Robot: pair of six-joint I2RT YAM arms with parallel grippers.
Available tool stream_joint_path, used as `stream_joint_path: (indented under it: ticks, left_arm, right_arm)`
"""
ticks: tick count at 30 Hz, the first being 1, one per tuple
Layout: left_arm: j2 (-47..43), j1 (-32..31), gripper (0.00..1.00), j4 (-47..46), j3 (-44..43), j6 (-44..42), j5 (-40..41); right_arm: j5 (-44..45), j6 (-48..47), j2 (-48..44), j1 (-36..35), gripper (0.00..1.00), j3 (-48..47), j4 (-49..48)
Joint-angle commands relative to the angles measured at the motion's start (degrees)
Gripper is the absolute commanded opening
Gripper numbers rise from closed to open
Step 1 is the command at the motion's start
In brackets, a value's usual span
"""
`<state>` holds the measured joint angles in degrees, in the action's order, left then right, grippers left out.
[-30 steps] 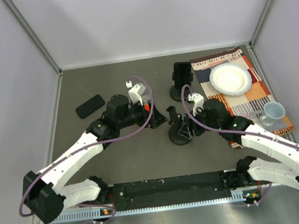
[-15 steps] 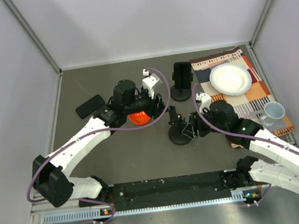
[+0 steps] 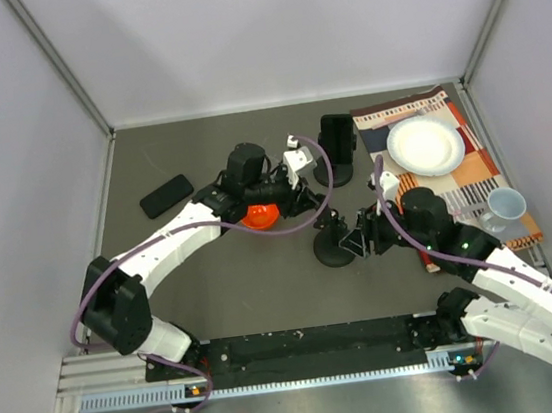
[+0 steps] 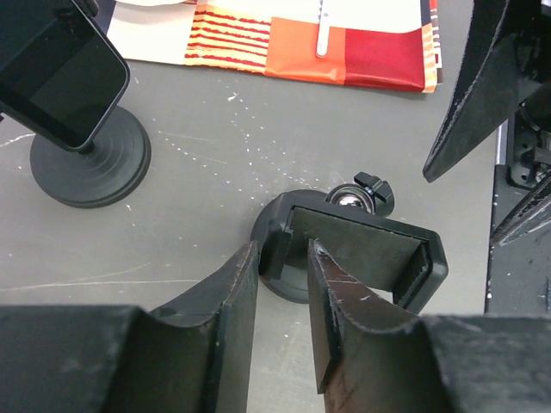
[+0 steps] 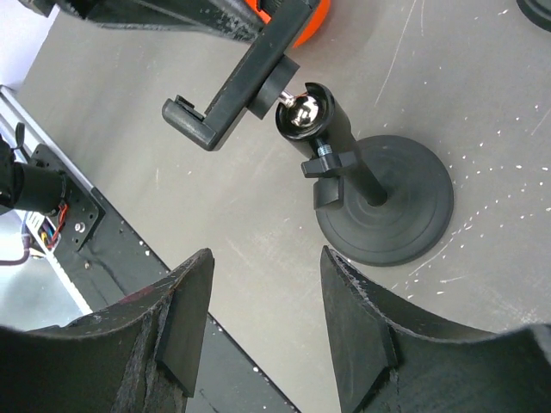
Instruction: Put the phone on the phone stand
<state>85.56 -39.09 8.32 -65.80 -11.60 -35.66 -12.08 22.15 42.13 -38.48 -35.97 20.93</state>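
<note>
Left gripper (image 4: 282,246) at the phone stand (image 3: 334,248) cradle (image 4: 362,258); phone (image 3: 167,196) lies flat, upper left of the top view.
Its fingers (image 4: 232,301) stand narrow about the cradle's end; pinching or not, cannot tell. Right gripper (image 5: 267,253) half open beside the stand, holding nothing.

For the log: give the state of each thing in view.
Loose phone: flat on table, unheld
Near stand: upright, cradle empty
Far stand: holding a second phone
Left gripper: around the cradle's end, grip unclear
Right gripper: open, empty
Plate: empty
Mug: upright
</note>
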Motion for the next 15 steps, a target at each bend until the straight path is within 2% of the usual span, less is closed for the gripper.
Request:
stream_joint_path:
  ticks: [1, 3, 4, 7, 13, 15]
  left_arm:
    - [1.0, 0.3, 0.27, -1.7, -1.8, -1.5, -2.9]
    - [0.6, 0.3, 0.23, -3.3, -0.5, -0.5, -2.9]
    - [0.1, 0.4, 0.15, -4.9, 0.0, -0.1, -2.8]
    - [-1.0, 0.2, 0.02, -5.4, 1.5, 2.1, -0.7]
    - [-9.0, -1.1, 0.0, -11.9, 9.8, 10.4, 8.3]
    - [-12.2, -4.5, 0.0, -13.9, 14.1, 13.6, 19.2]
  right_arm:
    - [-0.9, 0.5, -0.5, 0.2, 0.53, 0.7, -0.5]
    - [-1.1, 0.4, -0.5, 0.2, 0.53, 0.7, -0.5]
    - [-1.0, 0.5, -0.4, 0.3, 0.53, 0.8, -0.5]
    - [-0.8, 0.2, 0.2, 0.2, 0.53, 0.9, -0.7]
    - [0.4, 2.2, 1.9, 0.2, 0.53, 0.5, -1.2]
    - [0.8, 2.8, 2.0, 0.2, 0.53, 0.4, -1.8]
